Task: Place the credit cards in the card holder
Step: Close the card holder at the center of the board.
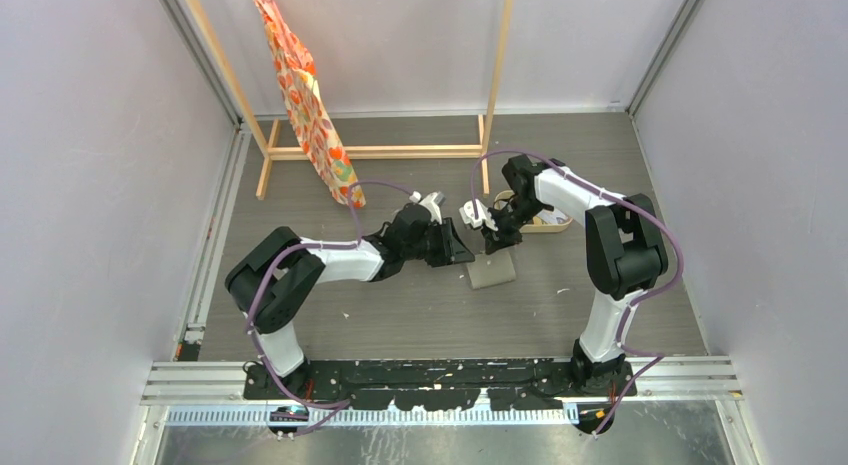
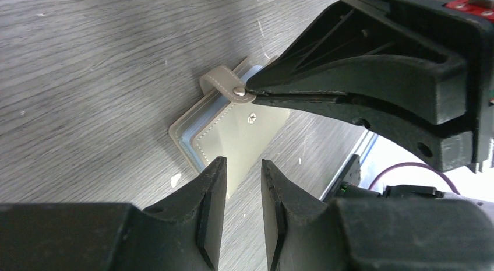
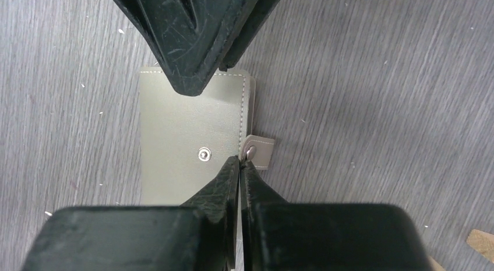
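The grey card holder (image 1: 490,272) lies flat on the table between both arms, with a round stud on its face (image 3: 204,154). Its strap (image 3: 260,150) sticks out at one side. My right gripper (image 3: 240,160) is shut on the end of the strap, by its snap (image 2: 303,93). My left gripper (image 2: 243,163) hovers over the opposite end of the card holder (image 2: 250,137), open by a narrow gap with nothing in it. A pale blue inner edge (image 2: 185,140) shows under the cover. The credit cards cannot be made out in any view.
A beige oval tray (image 1: 553,224) sits just behind the right gripper (image 1: 495,243), partly hidden by the arm. At the back stands a wooden rack (image 1: 380,151) with an orange patterned bag (image 1: 305,95) hanging on it. A tan corner (image 3: 480,239) pokes in at the right wrist view's edge.
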